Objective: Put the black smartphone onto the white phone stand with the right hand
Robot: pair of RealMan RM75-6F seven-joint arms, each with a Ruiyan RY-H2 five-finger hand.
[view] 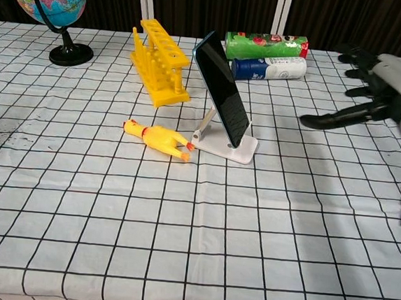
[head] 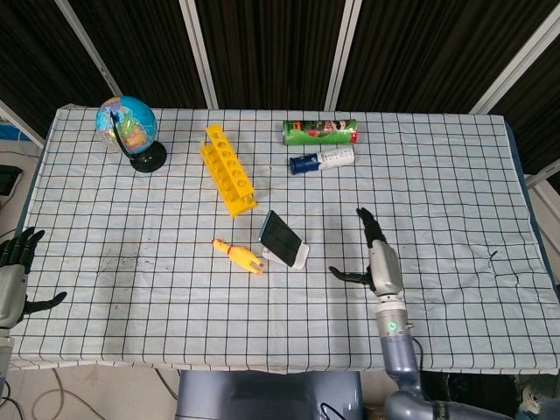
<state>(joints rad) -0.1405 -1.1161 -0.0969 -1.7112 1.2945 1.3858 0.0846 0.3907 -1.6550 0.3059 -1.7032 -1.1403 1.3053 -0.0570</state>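
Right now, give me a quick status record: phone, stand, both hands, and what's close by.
phone: black smartphone leaning tilted on the stand, screen facing right
stand: white phone stand flat on the checked cloth
right hand: right hand apart from the phone, fingers spread, holding nothing
left hand: left hand at the table's left edge, holding nothing
nearby: rubber chicken just left of the stand; yellow rack behind
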